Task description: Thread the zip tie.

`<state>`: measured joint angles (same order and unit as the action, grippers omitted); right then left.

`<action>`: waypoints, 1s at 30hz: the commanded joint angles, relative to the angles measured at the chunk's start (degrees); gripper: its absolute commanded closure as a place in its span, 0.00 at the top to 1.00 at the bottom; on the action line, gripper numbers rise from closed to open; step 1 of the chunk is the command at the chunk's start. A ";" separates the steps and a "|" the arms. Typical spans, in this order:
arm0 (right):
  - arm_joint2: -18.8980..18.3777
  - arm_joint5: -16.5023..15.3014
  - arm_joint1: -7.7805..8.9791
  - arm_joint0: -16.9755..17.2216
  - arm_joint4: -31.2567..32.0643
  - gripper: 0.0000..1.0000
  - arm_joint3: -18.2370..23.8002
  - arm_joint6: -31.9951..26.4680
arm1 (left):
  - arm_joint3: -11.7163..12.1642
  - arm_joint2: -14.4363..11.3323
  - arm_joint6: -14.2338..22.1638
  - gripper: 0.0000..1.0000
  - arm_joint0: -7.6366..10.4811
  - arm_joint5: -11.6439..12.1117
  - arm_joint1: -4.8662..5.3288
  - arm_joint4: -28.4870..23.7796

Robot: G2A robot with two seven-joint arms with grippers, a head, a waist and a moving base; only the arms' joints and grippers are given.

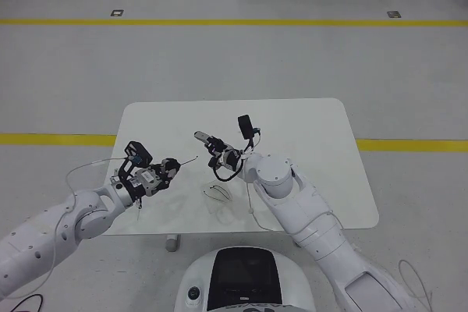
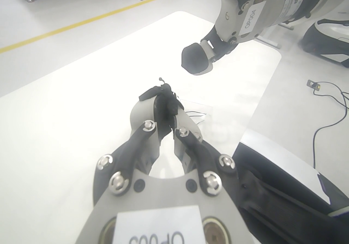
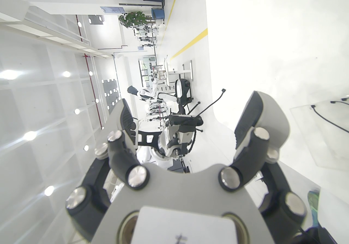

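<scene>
**White bench, one tie pinched, one pincer spread**

Pale flooring crossed by yellow lines surrounded the white bench (image 1: 312, 140), which had rounded corners. Over its near half we saw both arms brought close together.

The left pincer (image 1: 174, 164) was pressed together on the black zip tie (image 1: 187, 161), gripping it at one end. The rest of the strap stuck out past the fingertips, pointing toward the right pincer (image 1: 209, 142). From the left wrist camera, the strap was foreshortened into a dark bunch at the tips of the left pincer (image 2: 166, 92).

The right pincer (image 3: 188, 119) was spread wide and held nothing. Its own camera showed the zip tie (image 3: 214, 102) farther off, slanting upward in the gap between its two fingers. The strap's free end lay near that pincer but apart from it.

On the bench nearer the robot lay a clear plastic sheet (image 1: 217, 193) with spare black ties (image 3: 324, 117) on it, well apart from both pincers.
</scene>
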<state>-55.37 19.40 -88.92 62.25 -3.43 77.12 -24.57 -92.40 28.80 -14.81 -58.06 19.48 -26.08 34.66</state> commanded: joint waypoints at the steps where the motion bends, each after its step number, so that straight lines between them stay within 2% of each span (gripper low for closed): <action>1: 0.00 0.00 0.00 0.00 0.00 1.00 0.00 0.00 | -0.01 -0.01 -0.04 0.00 0.00 0.00 0.00 0.01; 10: 0.00 0.00 0.00 0.00 0.00 1.00 0.00 0.00 | -0.03 0.00 -0.01 0.00 -0.04 -0.08 -0.03 -0.12; 16: 0.00 0.00 0.00 0.00 0.00 1.00 0.00 0.00 | 0.69 0.37 0.80 0.00 -0.83 0.00 -0.61 -4.38; 25: 0.00 0.00 0.00 0.00 0.00 1.00 0.00 0.00 | 1.28 0.41 4.80 0.00 -0.97 0.00 -0.75 -12.48; 30: 0.00 0.00 0.00 0.00 0.00 1.00 0.00 0.00 | 0.97 0.50 4.53 0.00 -0.76 0.00 -0.76 -12.71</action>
<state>-55.37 19.40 -88.92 62.25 -3.43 77.12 -24.57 -91.44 29.30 -10.29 -58.81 19.48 -26.84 21.92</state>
